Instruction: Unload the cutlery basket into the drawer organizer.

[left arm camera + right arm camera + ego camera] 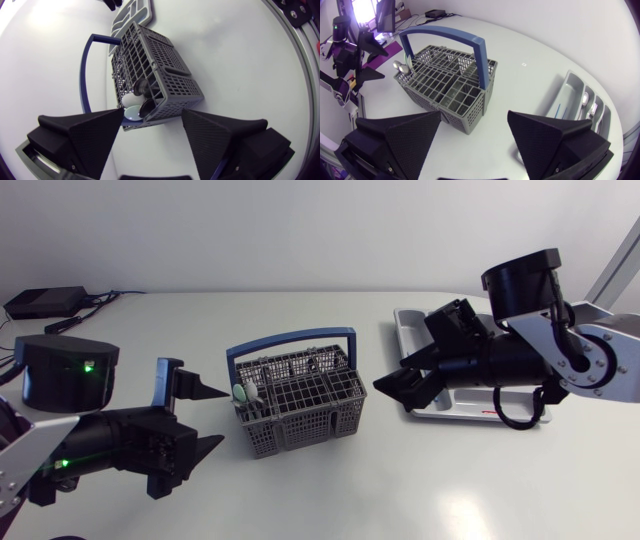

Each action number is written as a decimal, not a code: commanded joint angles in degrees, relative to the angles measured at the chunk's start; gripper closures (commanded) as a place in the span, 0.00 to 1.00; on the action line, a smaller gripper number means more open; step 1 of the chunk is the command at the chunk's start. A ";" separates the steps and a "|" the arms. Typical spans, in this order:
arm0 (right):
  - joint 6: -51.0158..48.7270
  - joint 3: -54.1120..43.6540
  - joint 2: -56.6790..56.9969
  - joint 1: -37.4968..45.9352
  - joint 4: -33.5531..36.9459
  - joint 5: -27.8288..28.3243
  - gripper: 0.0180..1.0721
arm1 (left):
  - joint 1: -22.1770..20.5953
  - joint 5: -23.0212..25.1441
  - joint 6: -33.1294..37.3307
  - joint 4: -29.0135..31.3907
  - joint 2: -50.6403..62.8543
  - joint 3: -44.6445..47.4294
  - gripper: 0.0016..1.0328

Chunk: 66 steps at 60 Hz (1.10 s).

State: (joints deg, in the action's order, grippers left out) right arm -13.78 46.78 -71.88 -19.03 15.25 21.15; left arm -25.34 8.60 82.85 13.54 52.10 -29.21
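The grey cutlery basket [300, 402] with a blue handle [290, 340] stands mid-table. Spoons [244, 392] stick up in its left end, also shown in the left wrist view [132, 102] and the right wrist view [400, 65]. My left gripper [205, 420] is open just left of the basket, and its fingers point at the spoon end without touching it [152, 117]. My right gripper [408, 358] hangs open between the basket and the white drawer organizer [400, 330], holding nothing [475, 120]. A few pieces of cutlery [585, 102] lie in the organizer [570, 85].
A black box with cables [45, 302] sits at the far left corner of the table. In the right wrist view my left gripper [370, 57] shows beyond the basket. White tabletop [330, 490] stretches in front of the basket.
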 commanded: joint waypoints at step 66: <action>-1.95 -4.07 1.74 -0.22 0.22 0.65 0.09 | -2.78 -7.11 10.23 2.54 16.90 -11.66 0.85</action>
State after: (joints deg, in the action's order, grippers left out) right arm -15.07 44.36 -71.02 -19.03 16.01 21.37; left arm -27.99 2.26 91.18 16.64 67.29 -39.07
